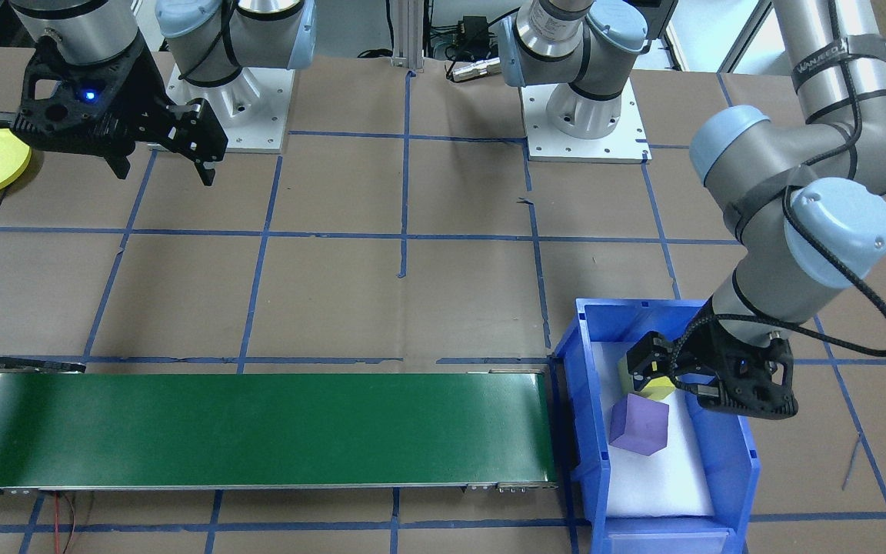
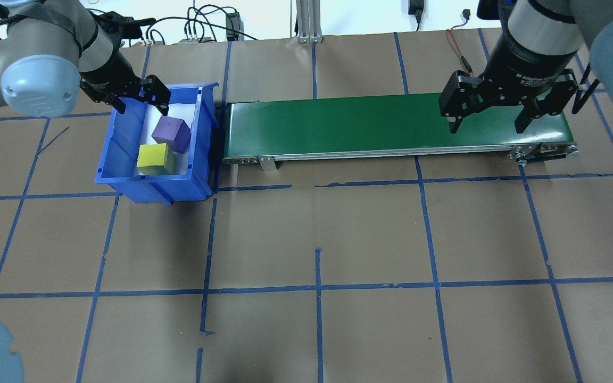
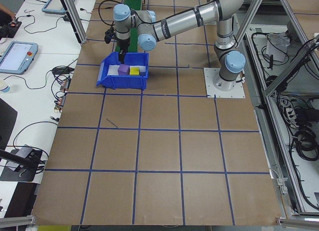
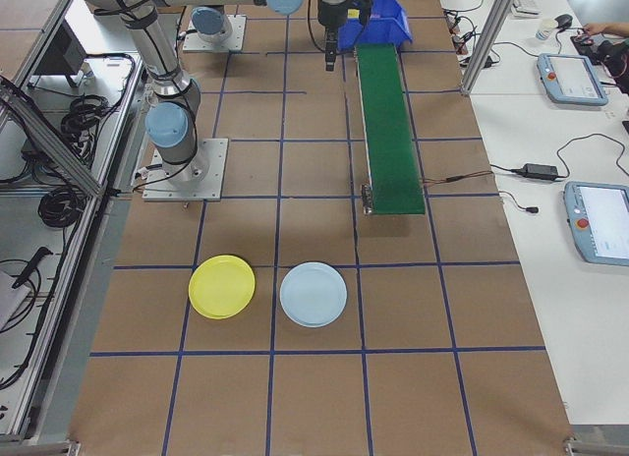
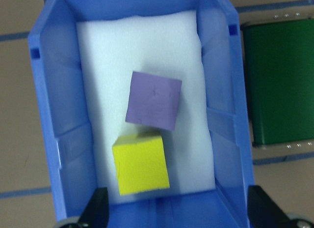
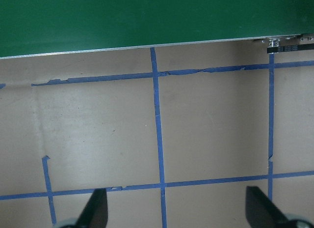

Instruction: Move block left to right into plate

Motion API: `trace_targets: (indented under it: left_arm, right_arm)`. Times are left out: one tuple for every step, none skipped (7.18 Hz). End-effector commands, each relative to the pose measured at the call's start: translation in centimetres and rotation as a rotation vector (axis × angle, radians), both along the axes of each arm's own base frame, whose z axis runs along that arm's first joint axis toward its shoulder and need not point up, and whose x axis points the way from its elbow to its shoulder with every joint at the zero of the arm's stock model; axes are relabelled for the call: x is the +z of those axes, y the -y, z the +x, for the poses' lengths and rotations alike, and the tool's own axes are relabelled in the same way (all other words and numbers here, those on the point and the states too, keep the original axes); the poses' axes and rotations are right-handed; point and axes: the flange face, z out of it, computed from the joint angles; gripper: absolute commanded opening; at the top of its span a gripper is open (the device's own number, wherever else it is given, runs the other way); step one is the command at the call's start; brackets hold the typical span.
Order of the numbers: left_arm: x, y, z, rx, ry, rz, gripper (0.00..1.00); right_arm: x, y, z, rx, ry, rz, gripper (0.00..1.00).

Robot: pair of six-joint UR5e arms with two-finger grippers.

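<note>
Item 1. Blue bin (image 2: 125,159), at the robot's left end of the desk (image 2: 317,239), foam-lined. Holds two cubes lying corner to edge, touching or nearly so: yellow block (image 5: 141,164) toward the robot, purple block (image 5: 153,100) behind it.

Item 2. Left gripper (image 1: 654,373), over the bin's inner end. In the front-facing view its fingers hover well above the blocks; in the wrist view both fingers are spread wide, tips at the lower corners, nothing held. There is no contact with the blocks.

Item 3. Green conveyor (image 2: 391,125), beside the bin, belt bare, running toward the robot's right.

Item 4. Right gripper (image 2: 490,109), hanging above the bare desk on the robot's side of the conveyor, fingers wide apart, empty.

Item 5. Yellow plate (image 4: 221,286) and pale blue plate (image 4: 314,294), side by side on the desk beyond the conveyor's end. Which is meant, the task does not say.

Handling note, step in hand: pick one block from the bin, judged the yellow. Square the fingers to two opposite flat faces, keep clear of the purple block's near corner and the bin wall, descend fully before closing, lift straight up, then set it on the near end of the belt.
</note>
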Motion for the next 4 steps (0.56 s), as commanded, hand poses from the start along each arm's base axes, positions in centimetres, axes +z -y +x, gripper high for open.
trace_targets:
  left_arm:
    - [-2.7, 1.7, 0.3, -0.056, 0.005, 0.025, 1.00]
    - [-3.8, 2.0, 0.4, -0.058, 0.002, 0.040, 1.00]
    - [-4.6, 2.5, 0.5, -0.055, 0.000, 0.049, 1.00]
    - [-5.2, 2.6, 0.5, -0.061, -0.003, 0.059, 1.00]
  right_arm:
    - [0.0, 0.0, 0.0, 0.000, 0.000, 0.001, 1.00]
    - [0.0, 0.0, 0.0, 0.000, 0.000, -0.001, 1.00]
    - [0.0, 0.0, 0.0, 0.000, 0.000, -0.001, 1.00]
    - [0.0, 0.0, 0.0, 0.000, 0.000, -0.001, 1.00]
